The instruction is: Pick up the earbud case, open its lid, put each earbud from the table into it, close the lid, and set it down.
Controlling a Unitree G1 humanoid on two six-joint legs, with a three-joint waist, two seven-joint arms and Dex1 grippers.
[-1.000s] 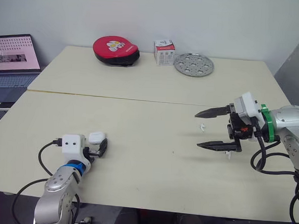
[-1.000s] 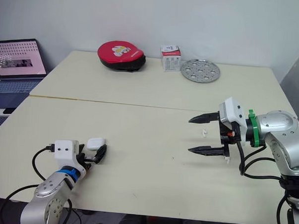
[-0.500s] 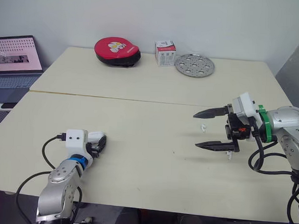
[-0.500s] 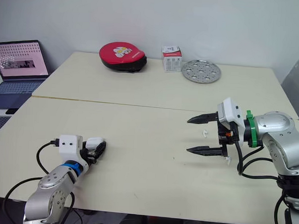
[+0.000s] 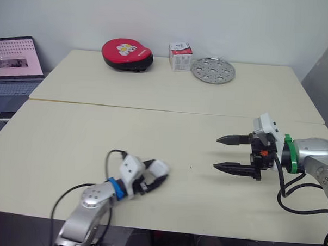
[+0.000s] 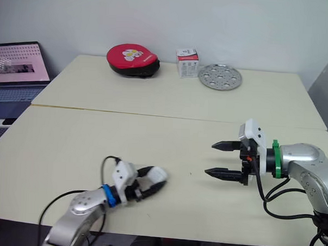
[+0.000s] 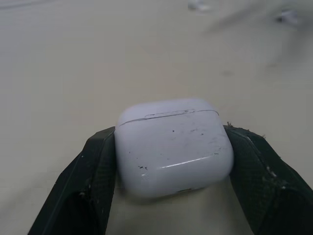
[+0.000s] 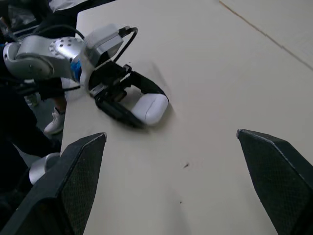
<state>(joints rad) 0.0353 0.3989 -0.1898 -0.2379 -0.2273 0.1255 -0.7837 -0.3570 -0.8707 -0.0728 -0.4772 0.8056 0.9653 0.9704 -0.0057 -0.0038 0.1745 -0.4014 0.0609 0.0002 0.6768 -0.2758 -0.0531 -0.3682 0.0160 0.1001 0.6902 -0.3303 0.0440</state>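
My left gripper (image 5: 157, 174) is shut on the white earbud case (image 5: 159, 168) near the table's front middle. In the left wrist view the case (image 7: 173, 144) sits between both black fingers (image 7: 85, 188), with its lid seam closed. I cannot tell whether the case touches the table. My right gripper (image 5: 216, 153) is open to the right of it, pointing at the case with nothing between its fingers. The right wrist view looks at the case (image 8: 150, 108) and the left gripper (image 8: 139, 110). Two small blurred white pieces (image 7: 198, 6) lie on the table beyond the case, probably the earbuds.
At the table's back stand a red round pouch (image 5: 126, 54), a small white box (image 5: 179, 56) and a perforated metal plate (image 5: 212, 70). A laptop (image 5: 14, 59) sits off the table's left. A seam (image 5: 126, 106) crosses the tabletop.
My left arm has swung right with the case, from the front left to the front middle. The right gripper has dropped a little and its fingers stand slightly closer.
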